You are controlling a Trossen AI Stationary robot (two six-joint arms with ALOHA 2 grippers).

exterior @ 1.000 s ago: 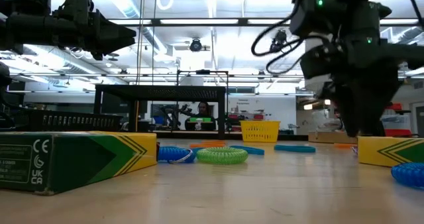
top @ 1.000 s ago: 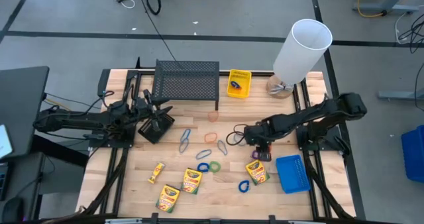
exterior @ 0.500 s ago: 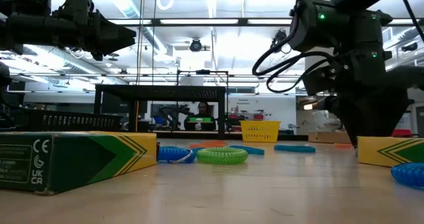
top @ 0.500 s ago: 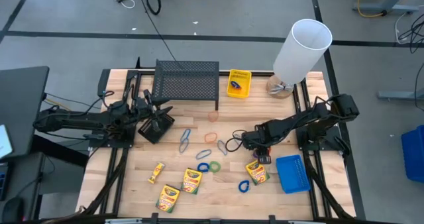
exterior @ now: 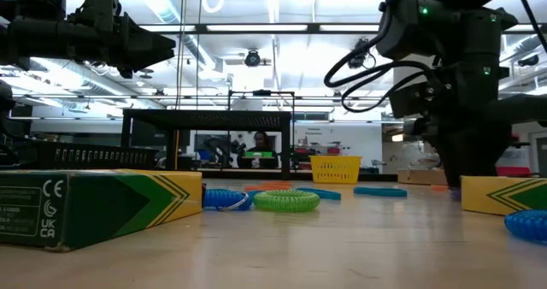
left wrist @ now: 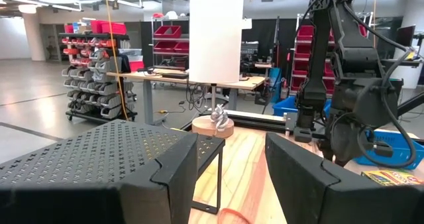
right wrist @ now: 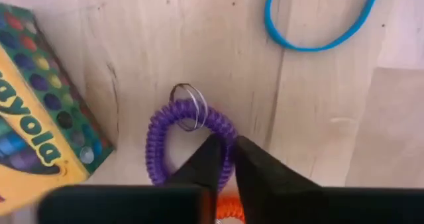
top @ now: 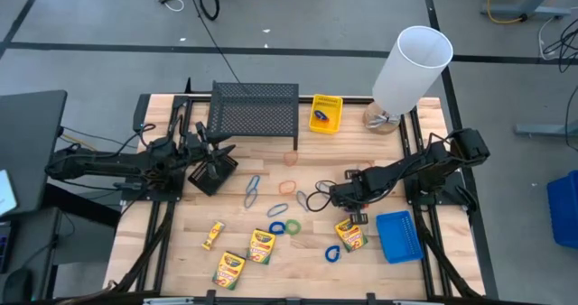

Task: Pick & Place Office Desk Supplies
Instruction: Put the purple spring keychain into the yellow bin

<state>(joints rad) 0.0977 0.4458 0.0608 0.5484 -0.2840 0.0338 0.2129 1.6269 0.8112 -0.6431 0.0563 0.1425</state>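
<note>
A purple coil loop (right wrist: 164, 128) with a metal ring (right wrist: 189, 105) lies on the wooden table beside a yellow-and-green crayon box (right wrist: 33, 111) (top: 349, 234). My right gripper (right wrist: 227, 151) (top: 348, 206) points down at the loop and is shut on its coil. My left gripper (left wrist: 228, 177) (top: 212, 165) hovers open at the table's left, by the black mesh rack (top: 255, 109), with nothing between its fingers. More crayon boxes (top: 262, 245) and green (top: 293, 226) and blue (top: 276, 227) loops lie flat toward the near edge. My right gripper pinches one side of the purple coil (right wrist: 225, 128) between its two fingertips, a little way along the coil from the metal ring. The fingers come from above, pointing down, and lie across the coil. The loop lies flat on the table.
A yellow bin (top: 326, 113) stands at the far edge, next to a tall white cylinder (top: 411, 66). A blue bin (top: 398, 236) sits near the right corner. A blue loop (right wrist: 318, 25) lies just beyond the purple one, and something orange (right wrist: 228, 207) shows under my right fingers.
My right gripper has come down toward the table beside the crayon box and shifted a little toward the table's left edge. My left arm has kept still.
</note>
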